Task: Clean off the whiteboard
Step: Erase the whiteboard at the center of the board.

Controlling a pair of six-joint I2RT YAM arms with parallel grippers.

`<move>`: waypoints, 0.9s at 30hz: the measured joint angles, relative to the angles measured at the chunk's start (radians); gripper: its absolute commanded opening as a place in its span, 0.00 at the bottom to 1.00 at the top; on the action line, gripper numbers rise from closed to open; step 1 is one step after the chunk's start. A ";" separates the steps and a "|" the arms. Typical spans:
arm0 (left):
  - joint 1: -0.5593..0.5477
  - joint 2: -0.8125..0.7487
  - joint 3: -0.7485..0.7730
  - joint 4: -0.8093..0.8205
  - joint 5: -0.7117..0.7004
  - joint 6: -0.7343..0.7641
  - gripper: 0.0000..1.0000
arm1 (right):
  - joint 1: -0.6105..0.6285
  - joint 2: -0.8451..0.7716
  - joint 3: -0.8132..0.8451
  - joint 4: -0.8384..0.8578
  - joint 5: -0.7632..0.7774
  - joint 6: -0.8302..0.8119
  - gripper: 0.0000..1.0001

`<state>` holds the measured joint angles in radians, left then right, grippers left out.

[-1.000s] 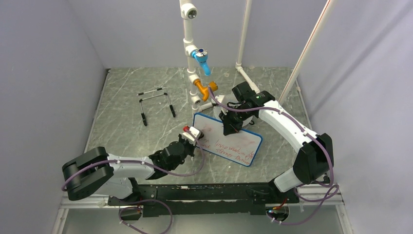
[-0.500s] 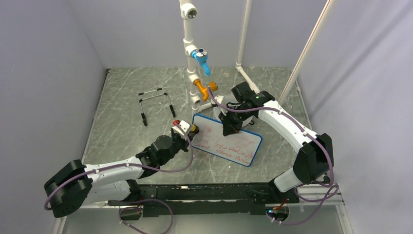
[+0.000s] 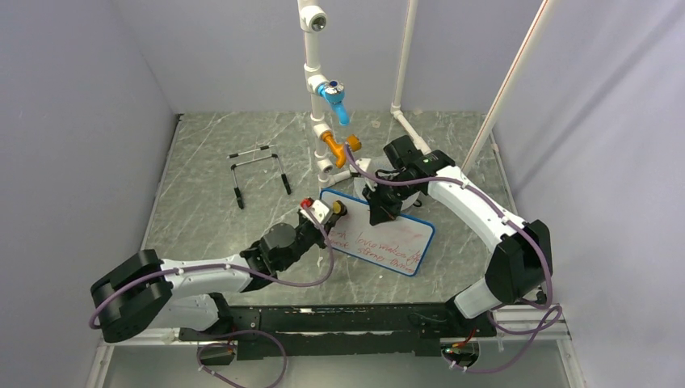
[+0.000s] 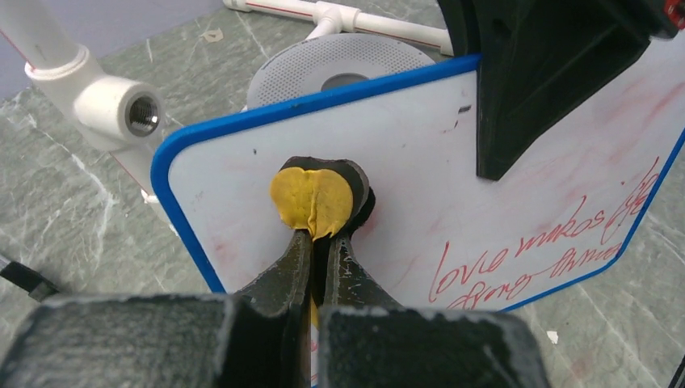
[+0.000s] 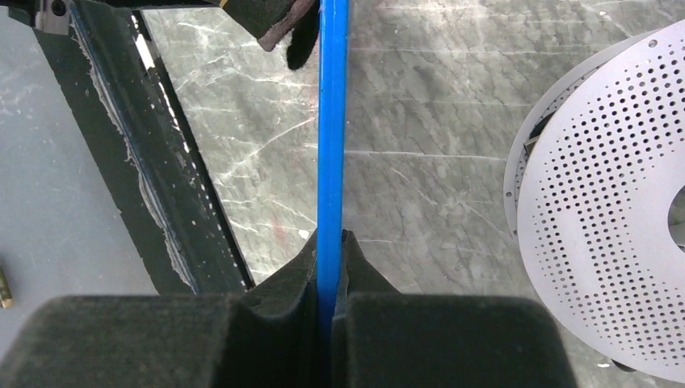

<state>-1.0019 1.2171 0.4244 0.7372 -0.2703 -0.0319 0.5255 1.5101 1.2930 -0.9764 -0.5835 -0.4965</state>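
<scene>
The whiteboard point(image 3: 388, 238) has a blue frame, and red handwriting point(image 4: 557, 242) runs along its near part. Its far-left part carries only faint pink smears point(image 4: 420, 162). My right gripper point(image 3: 380, 212) is shut on the board's far edge, and the right wrist view shows the blue frame edge point(image 5: 332, 121) pinched between the fingers of that gripper point(image 5: 329, 239). My left gripper point(image 3: 325, 220) is shut on a round eraser with a yellow back point(image 4: 313, 198). It presses the eraser against the board's far-left area. The eraser also shows in the top view point(image 3: 335, 208).
A round grey perforated disc point(image 4: 343, 69) lies just behind the board, and it also shows in the right wrist view point(image 5: 606, 210). White pipework with a blue valve point(image 3: 333, 95) and an orange valve point(image 3: 333, 145) stands behind it. A black wire stand point(image 3: 258, 171) sits at the far left.
My left gripper carried the eraser left to the board's left edge, then back right into its far-left area. The right gripper and the board stayed still.
</scene>
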 measured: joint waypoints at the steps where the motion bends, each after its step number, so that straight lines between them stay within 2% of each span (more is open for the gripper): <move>1: -0.002 0.005 -0.011 0.021 -0.002 0.002 0.00 | -0.001 0.000 0.000 0.000 -0.001 0.001 0.00; 8: -0.013 0.053 -0.198 0.185 -0.027 0.019 0.00 | 0.003 0.002 0.002 -0.008 -0.012 -0.017 0.00; 15: -0.023 0.169 -0.254 0.323 -0.046 0.081 0.00 | 0.002 0.011 0.009 -0.013 -0.015 -0.017 0.00; 20: -0.056 0.170 -0.246 0.312 -0.099 0.149 0.00 | 0.000 0.015 0.011 -0.017 -0.019 -0.020 0.00; 27: -0.069 0.061 -0.180 0.157 -0.137 0.248 0.00 | 0.000 0.016 0.013 -0.019 -0.022 -0.026 0.00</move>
<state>-1.0714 1.2785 0.2447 0.8940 -0.4072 0.2157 0.5251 1.5261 1.3060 -0.9958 -0.6056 -0.5224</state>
